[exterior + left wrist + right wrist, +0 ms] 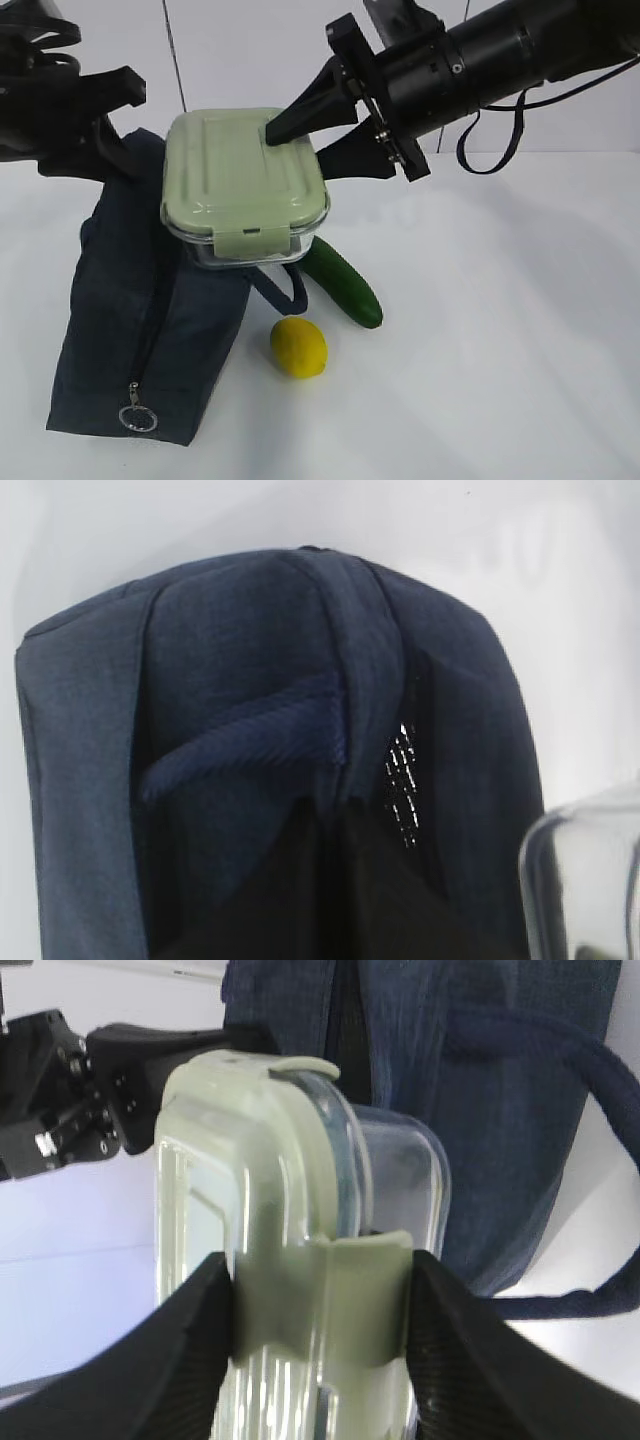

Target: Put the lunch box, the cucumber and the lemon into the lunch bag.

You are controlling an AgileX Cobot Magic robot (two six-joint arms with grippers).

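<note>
A: Item one, the lunch box point(245, 180)?

B: It was held clear of the table above the lunch bag point(120, 320), sage lid clipped on. The right gripper point(322, 132) had its jaws clamped on the box's edge, one finger on the lid, one beneath. It looked empty through the clear wall.

A: The bag?

B: Navy, standing upright on the white table point(500, 350), ring pull point(137, 418) at the lower end. Nothing was visible inside it.

A: Loose items?

B: The cucumber point(343, 283) and the lemon point(299, 347) lay on the table just beside the bag.

A: The left gripper point(85, 125)?

B: It was at the bag's top; its jaws were closed.
</note>
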